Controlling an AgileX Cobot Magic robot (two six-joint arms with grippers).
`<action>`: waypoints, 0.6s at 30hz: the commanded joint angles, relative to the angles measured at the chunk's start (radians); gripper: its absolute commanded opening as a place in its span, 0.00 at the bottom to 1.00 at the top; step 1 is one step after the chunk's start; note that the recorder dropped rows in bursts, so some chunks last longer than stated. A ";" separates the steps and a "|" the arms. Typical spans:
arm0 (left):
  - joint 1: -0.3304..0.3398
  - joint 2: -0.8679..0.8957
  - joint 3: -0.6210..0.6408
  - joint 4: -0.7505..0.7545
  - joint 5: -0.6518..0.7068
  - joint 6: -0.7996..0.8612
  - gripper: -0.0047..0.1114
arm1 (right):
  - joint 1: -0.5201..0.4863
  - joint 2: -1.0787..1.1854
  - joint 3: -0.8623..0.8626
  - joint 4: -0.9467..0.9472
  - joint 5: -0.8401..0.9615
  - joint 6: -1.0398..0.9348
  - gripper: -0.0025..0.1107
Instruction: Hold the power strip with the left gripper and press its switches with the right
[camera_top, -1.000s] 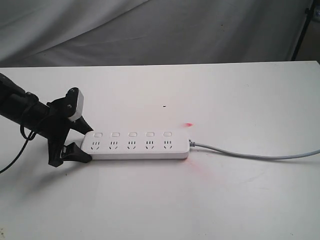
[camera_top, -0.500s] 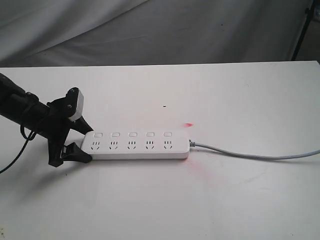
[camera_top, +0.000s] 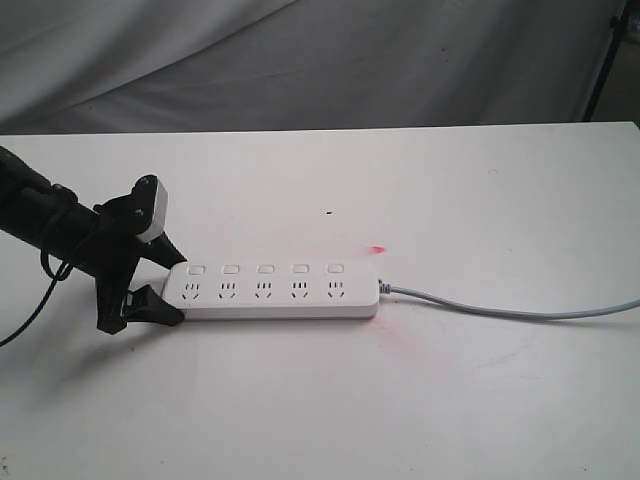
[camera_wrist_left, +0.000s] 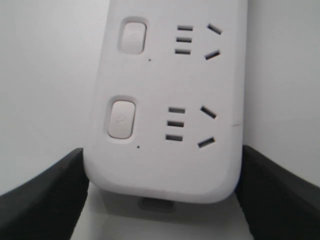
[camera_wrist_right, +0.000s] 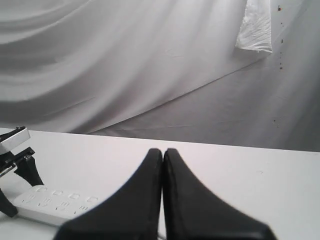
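Observation:
The white power strip (camera_top: 270, 290) lies flat on the white table (camera_top: 450, 400), its long side across the exterior view. A row of small square switches (camera_top: 265, 269) runs above the sockets. My left gripper (camera_top: 172, 290) is shut on the strip's left end, one black finger on each long side. In the left wrist view the fingers (camera_wrist_left: 42, 200) press the rounded end of the power strip (camera_wrist_left: 165, 170), and two switches (camera_wrist_left: 121, 119) show. My right gripper (camera_wrist_right: 163, 151) is shut and empty, well above the table and away from the power strip (camera_wrist_right: 50, 202); it is out of the exterior view.
The strip's grey cable (camera_top: 500, 308) trails to the right edge of the table. A red light spot (camera_top: 377, 248) lies just behind the strip's right end. Grey cloth (camera_top: 300, 60) hangs behind the table, and a dark stand (camera_top: 605, 60) is at the far right.

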 joint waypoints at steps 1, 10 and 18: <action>-0.005 0.000 -0.005 -0.007 -0.005 0.000 0.60 | -0.006 -0.012 0.037 -0.030 0.014 0.022 0.02; -0.005 0.000 -0.005 -0.007 -0.005 0.000 0.60 | -0.006 -0.012 0.037 -0.030 0.047 0.022 0.02; -0.005 0.000 -0.005 -0.007 -0.005 0.000 0.60 | -0.006 -0.012 0.037 -0.030 0.047 0.022 0.02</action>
